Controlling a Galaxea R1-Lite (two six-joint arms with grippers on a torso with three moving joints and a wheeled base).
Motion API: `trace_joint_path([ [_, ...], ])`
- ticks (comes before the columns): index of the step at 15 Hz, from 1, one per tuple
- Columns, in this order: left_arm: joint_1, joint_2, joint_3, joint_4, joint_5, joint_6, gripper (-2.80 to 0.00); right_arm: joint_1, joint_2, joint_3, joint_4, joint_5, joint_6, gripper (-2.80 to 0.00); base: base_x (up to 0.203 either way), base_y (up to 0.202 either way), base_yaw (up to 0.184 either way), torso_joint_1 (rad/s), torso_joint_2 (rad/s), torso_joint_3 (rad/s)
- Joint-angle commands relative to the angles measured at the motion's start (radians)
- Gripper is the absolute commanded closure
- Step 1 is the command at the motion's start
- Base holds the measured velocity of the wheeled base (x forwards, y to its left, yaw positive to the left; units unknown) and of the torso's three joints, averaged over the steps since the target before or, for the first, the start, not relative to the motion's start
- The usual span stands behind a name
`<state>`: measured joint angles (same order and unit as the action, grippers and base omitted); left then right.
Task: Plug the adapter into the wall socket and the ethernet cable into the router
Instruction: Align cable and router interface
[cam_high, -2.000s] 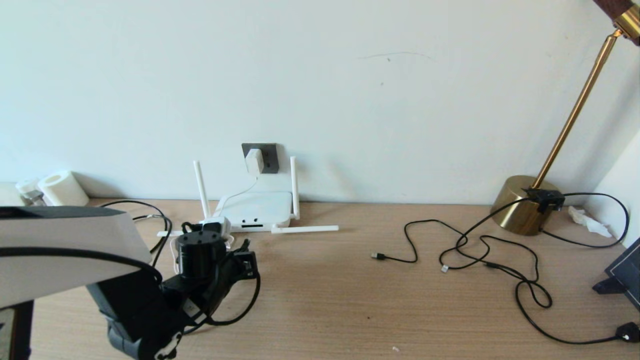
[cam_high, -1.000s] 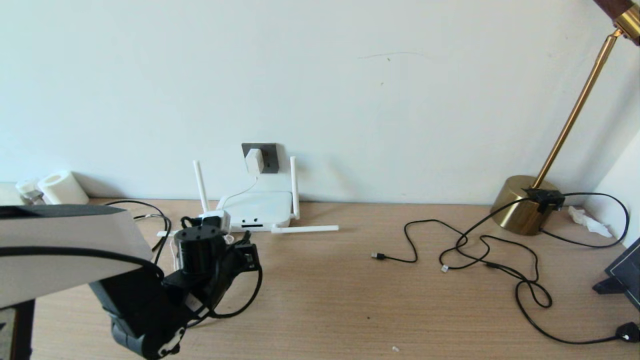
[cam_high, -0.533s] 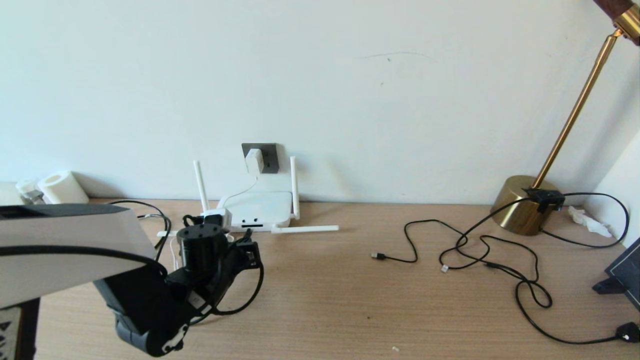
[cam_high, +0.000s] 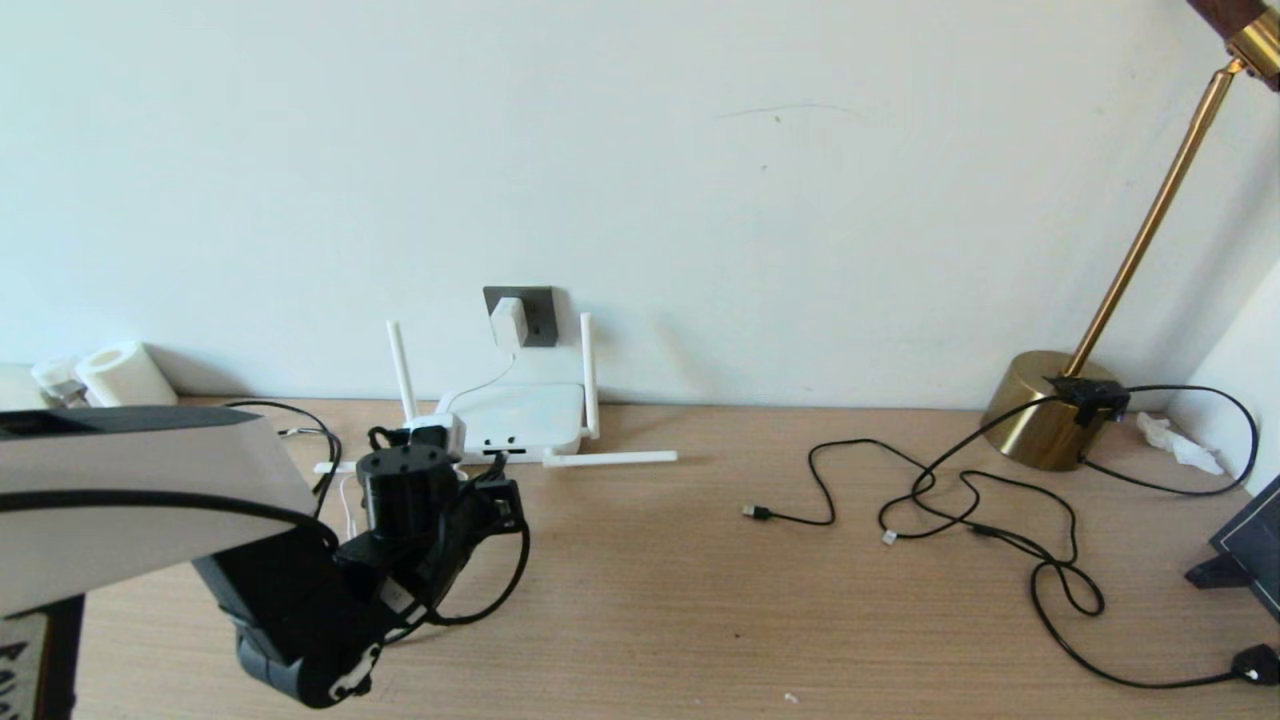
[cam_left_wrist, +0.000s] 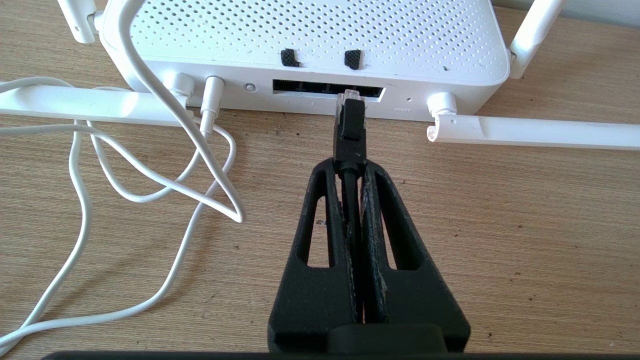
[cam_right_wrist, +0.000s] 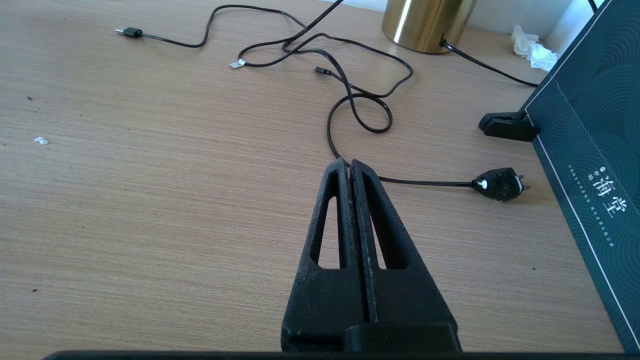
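The adapter (cam_high: 507, 321) already sits in the wall socket (cam_high: 534, 312), so I judge that half done; what I have in hand now is the ethernet cable (cam_left_wrist: 349, 131). My left gripper (cam_left_wrist: 350, 167) pinches the black cable just behind its plug, jaws pressed tight on it, and the clear tip juts straight out ahead of them. Dead ahead of the jaws lies the router (cam_left_wrist: 305, 37), its dark port strip facing me, and the tip of the plug is right at the mouth of one of the ports. Whether it has begun to enter or only touches the lip I cannot tell from here. The thin white cord (cam_left_wrist: 150, 165) loops on the table (cam_left_wrist: 500, 225) off to one side of the jaws, clear of my line. The next move, as I judge it, calls for a short straight push forward, keeping the plug level and square to the port until it seats, then letting go. My right gripper (cam_right_wrist: 349, 165) rests shut and empty, well apart from all this, over the table near a loose black cable (cam_right_wrist: 360, 107).
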<state>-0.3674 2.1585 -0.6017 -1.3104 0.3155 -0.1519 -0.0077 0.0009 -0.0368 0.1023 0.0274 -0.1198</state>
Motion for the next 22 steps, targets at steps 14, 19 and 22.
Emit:
trace_joint_path([
  [14, 0.001, 0.02, -0.008, -0.01, -0.018, -0.021, 0.0, 0.0, 0.001, 0.0, 0.0, 0.001, -0.001, 0.0, 0.0, 0.0, 0.0, 0.0, 0.0, 0.0],
  [19, 0.001, 0.029, -0.02, -0.012, -0.019, -0.048, 0.0, 0.0, 0.001, 0.0, 0.0, 0.0, -0.001, 0.0, 0.0, 0.0, 0.0, 0.0, 0.0, 0.0],
  [22, 0.001, 0.03, -0.023, -0.012, -0.019, -0.048, 0.0, 0.0, 0.001, 0.0, 0.0, 0.0, -0.001, 0.0, 0.0, 0.0, 0.0, 0.0, 0.0, 0.0],
])
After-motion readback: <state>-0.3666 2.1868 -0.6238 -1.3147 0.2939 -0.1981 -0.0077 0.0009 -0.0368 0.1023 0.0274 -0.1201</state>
